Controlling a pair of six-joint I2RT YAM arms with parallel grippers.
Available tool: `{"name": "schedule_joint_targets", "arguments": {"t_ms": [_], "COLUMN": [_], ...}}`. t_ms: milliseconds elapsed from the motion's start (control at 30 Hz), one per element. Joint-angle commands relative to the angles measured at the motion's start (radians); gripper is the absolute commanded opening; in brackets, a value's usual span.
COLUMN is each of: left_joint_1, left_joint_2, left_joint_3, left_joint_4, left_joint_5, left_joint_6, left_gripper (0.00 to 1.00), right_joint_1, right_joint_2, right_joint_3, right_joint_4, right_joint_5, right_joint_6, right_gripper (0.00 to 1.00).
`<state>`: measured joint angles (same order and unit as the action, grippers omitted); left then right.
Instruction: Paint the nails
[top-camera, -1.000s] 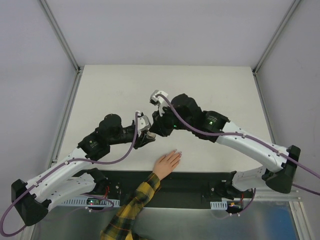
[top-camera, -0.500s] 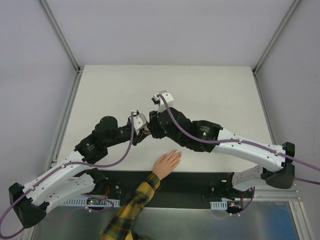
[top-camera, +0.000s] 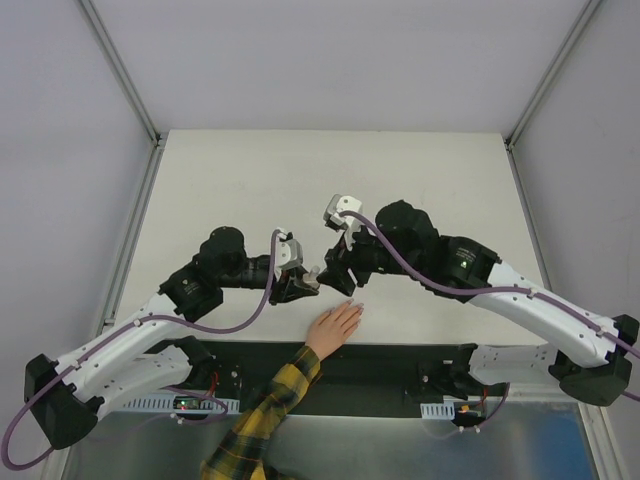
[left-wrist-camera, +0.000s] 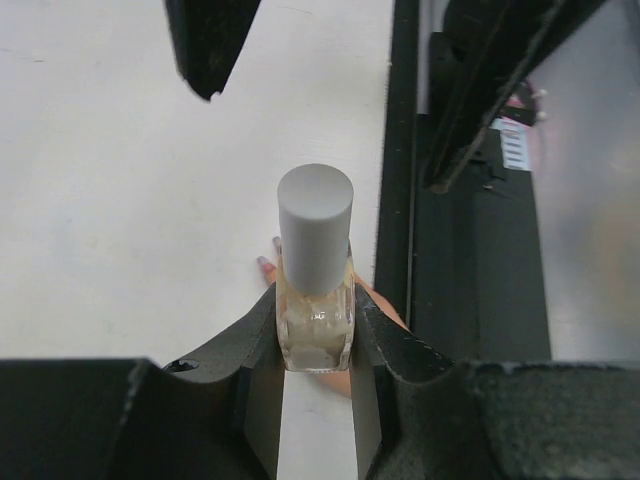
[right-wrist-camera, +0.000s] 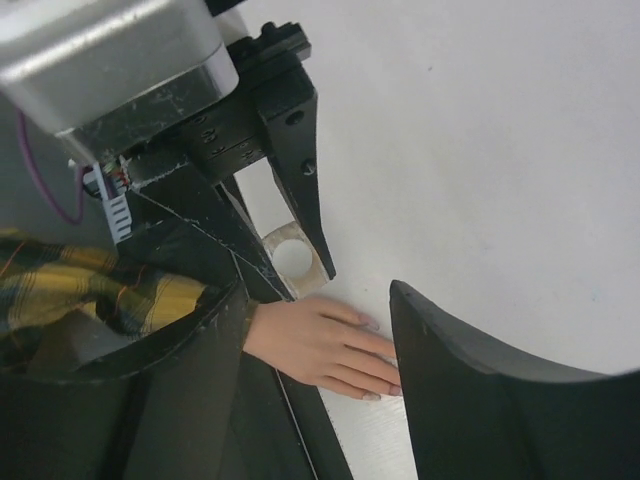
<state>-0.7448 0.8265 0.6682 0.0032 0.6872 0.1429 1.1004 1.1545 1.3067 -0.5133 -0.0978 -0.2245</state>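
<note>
My left gripper (left-wrist-camera: 315, 345) is shut on a small beige bottle (left-wrist-camera: 316, 318) with a grey cap (left-wrist-camera: 315, 232), held on its side well above the table. From above the left gripper (top-camera: 300, 285) sits just left of a light-skinned hand (top-camera: 335, 326) in a yellow-and-black plaid sleeve (top-camera: 262, 420), lying flat at the near table edge. The nails (right-wrist-camera: 371, 323) are pale pinkish-lilac, and one nail (left-wrist-camera: 266, 266) shows behind the bottle. My right gripper (right-wrist-camera: 318, 298) is open and empty above the hand (right-wrist-camera: 312, 342), right of the bottle (right-wrist-camera: 294, 257). In the top view the right gripper (top-camera: 336, 277) hovers over the fingertips.
The white table (top-camera: 400, 180) stretches away behind both arms. A black strip (top-camera: 400, 360) runs along its near edge, under the wrist. Grey walls and metal posts (top-camera: 120, 70) close in the sides.
The right gripper has opened, come off the bottle's cap and drawn back to the right. The left gripper, still holding the bottle, has shifted slightly right toward the hand.
</note>
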Motion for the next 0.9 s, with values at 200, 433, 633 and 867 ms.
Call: {"name": "schedule_joint_targets", "arguments": {"t_ms": [200, 433, 633, 867], "left_joint_1": [0.002, 0.002, 0.002, 0.002], "left_joint_2": [0.040, 0.052, 0.046, 0.040], "left_joint_3": [0.059, 0.062, 0.062, 0.062], "left_joint_4": [0.055, 0.055, 0.055, 0.055], "left_joint_5": [0.256, 0.267, 0.258, 0.259], "left_joint_6": [-0.042, -0.048, -0.046, -0.048], "left_gripper": [0.00, 0.00, 0.00, 0.00], "right_joint_1": [-0.097, -0.100, -0.099, -0.102], "right_joint_2": [-0.027, -0.004, 0.028, 0.102], "right_joint_3": [-0.054, -0.046, -0.034, 0.026], "right_joint_4": [0.099, 0.121, 0.110, 0.053], "right_joint_5": [-0.410, -0.487, -0.523, -0.577], "right_joint_6": [-0.170, -0.180, -0.182, -0.185], "right_gripper": [0.48, 0.42, 0.34, 0.13]}}
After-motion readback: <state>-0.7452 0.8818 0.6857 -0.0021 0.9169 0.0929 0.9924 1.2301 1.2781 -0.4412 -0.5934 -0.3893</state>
